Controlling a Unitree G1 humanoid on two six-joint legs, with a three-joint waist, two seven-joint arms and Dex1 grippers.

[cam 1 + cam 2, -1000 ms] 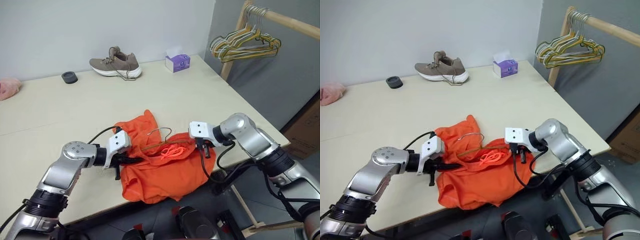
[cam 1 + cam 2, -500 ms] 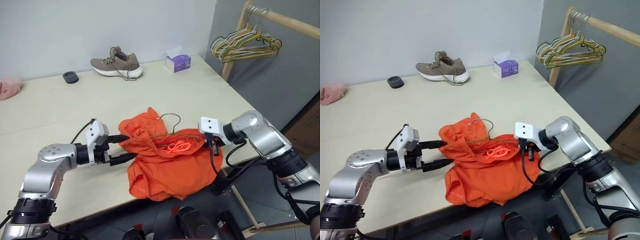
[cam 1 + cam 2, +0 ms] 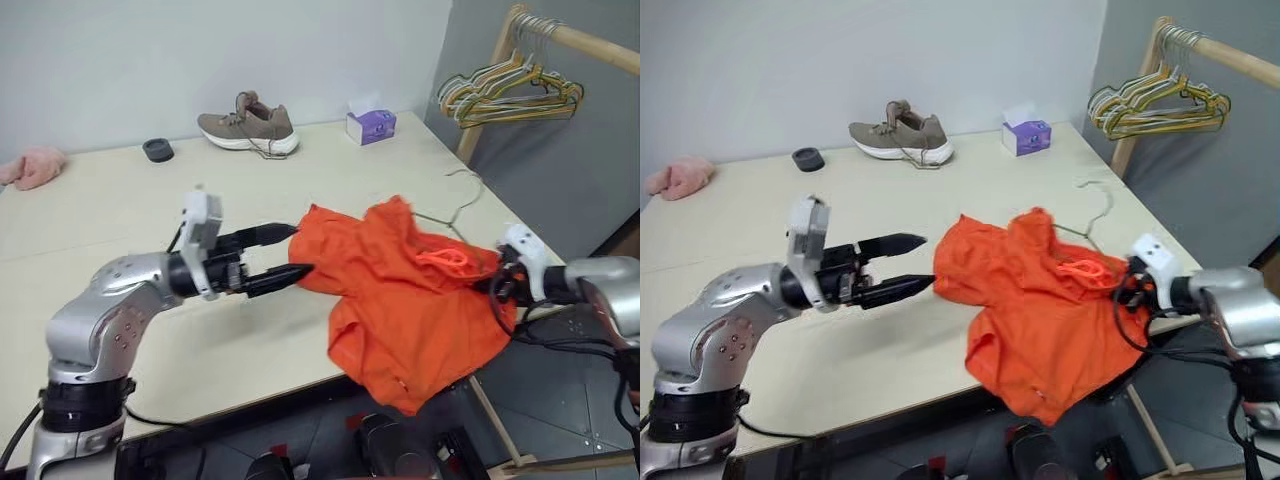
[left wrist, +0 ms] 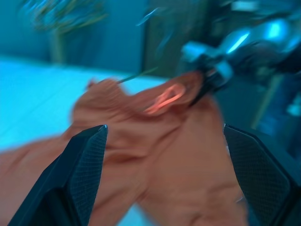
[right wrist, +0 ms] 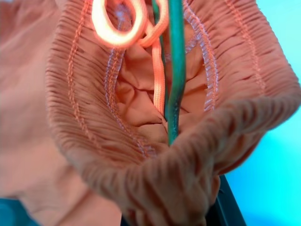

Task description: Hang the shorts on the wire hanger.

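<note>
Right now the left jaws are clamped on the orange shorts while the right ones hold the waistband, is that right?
Not quite. The left gripper is open and clear of the shorts, as the right eye view shows. The right gripper does hold the waistband.

You have no readable text, label, brand, number or sign anywhere in these views. The purple box (image 3: 371, 126) at the far edge of the table (image 3: 120, 215) carries markings too small for you to read. The shoe (image 3: 248, 124) shows you no legible logo, and the shorts (image 3: 400, 290) are plain orange.
</note>
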